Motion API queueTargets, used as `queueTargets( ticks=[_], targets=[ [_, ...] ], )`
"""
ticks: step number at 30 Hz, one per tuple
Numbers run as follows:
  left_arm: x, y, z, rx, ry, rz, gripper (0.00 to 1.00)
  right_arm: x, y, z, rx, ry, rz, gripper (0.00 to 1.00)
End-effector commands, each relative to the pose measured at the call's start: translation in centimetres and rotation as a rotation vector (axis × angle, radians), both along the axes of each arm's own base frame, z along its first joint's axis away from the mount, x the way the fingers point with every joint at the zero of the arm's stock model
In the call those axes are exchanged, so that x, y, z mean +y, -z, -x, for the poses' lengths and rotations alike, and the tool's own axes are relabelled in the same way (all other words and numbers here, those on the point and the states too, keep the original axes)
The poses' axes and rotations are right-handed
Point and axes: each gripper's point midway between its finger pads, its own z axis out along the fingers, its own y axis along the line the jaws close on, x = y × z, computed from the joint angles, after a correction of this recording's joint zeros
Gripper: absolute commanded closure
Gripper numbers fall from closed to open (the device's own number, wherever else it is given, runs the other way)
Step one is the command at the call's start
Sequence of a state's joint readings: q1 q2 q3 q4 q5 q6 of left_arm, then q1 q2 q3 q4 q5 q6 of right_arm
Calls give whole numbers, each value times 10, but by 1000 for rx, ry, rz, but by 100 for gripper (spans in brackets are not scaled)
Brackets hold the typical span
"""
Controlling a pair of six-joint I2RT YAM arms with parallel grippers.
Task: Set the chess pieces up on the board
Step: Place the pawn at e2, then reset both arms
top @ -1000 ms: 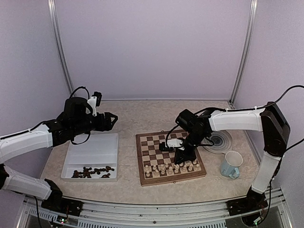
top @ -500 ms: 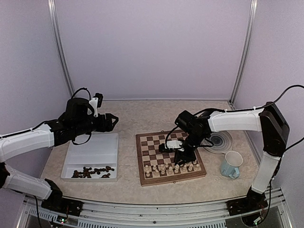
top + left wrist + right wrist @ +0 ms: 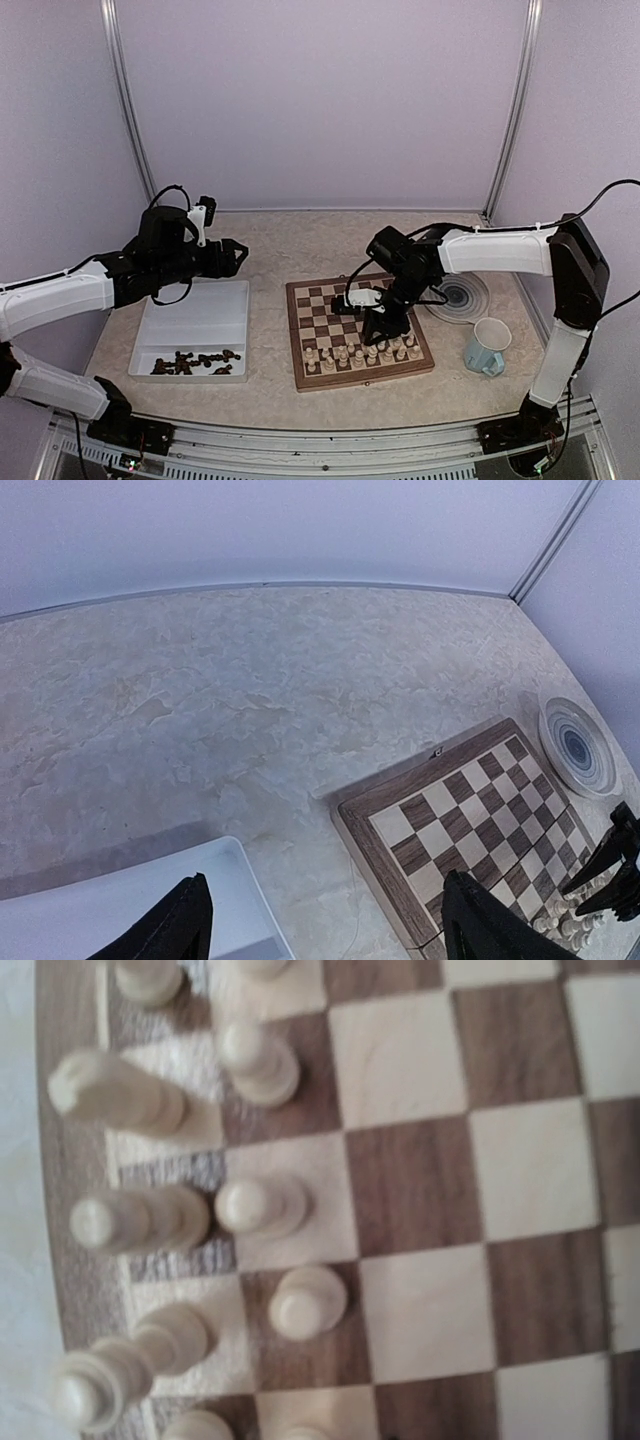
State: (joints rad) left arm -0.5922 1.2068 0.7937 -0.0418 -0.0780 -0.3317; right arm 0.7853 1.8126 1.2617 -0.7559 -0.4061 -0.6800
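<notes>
1. The right gripper [image 3: 380,330] hangs over the near right squares of the board [image 3: 322,312]; a second ago it sat lower, down among the men there; its jaws look slightly apart, with nothing between them.
2. The cream chess pieces [image 3: 362,353] stand upright in the board's two near rows; none has shifted.
3. The dark chess pieces [image 3: 195,362] lie heaped in the tray [image 3: 200,305] left of the board, as before.
4. The left gripper [image 3: 232,255] hovers left of the board; its fingers [image 3: 190,920] are spread wide and empty; it has hardly moved.
5. The plate [image 3: 465,297] and the mug [image 3: 487,347] sit right of the board.
</notes>
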Motion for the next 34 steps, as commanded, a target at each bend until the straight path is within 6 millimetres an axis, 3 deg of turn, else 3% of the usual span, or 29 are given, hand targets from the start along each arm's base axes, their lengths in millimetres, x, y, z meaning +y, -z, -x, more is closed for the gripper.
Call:
queueTargets(
  ticks=[1, 7, 11, 13, 14, 15, 16, 20, 24, 26, 28, 34],
  targets=[
    [5, 3, 1, 2, -14, -28, 21, 11, -20, -4, -20, -19, -42, 71],
    [14, -7, -8, 11, -36, -108, 20, 7, -48, -29, -88, 7, -70, 66],
    [18, -12, -19, 26, -69, -173, 18, -6, -91, -67, -191, 109, -167, 58],
    [19, -15, -21, 23, -81, -178, 15, -22, -118, -95, -261, 206, -246, 51],
    [21, -17, -22, 20, -93, -178, 13, -34, -130, -111, -302, 266, -284, 38],
    [23, -18, -24, 20, -106, -178, 5, -47, -143, -125, -344, 329, -319, 6],
    [25, -20, -25, 18, -125, -176, 2, -63, -155, -140, -385, 397, -352, 2],
    [33, -39, -29, 1, -203, -139, 1, -128, -202, -178, -483, 657, -475, 1],
    [45, -58, -32, -49, -288, -91, 1, -203, -215, -213, -598, 1074, -476, 1],
    [45, -59, -33, -58, -297, -89, 1, -230, -211, -217, -647, 1217, -449, 1],
    [44, -59, -35, -54, -300, -92, 1, -243, -214, -212, -661, 1254, -480, 1],
    [34, -63, -37, -57, -279, -89, 1, -245, -229, -193, -661, 1216, -558, 1]
  ],
)
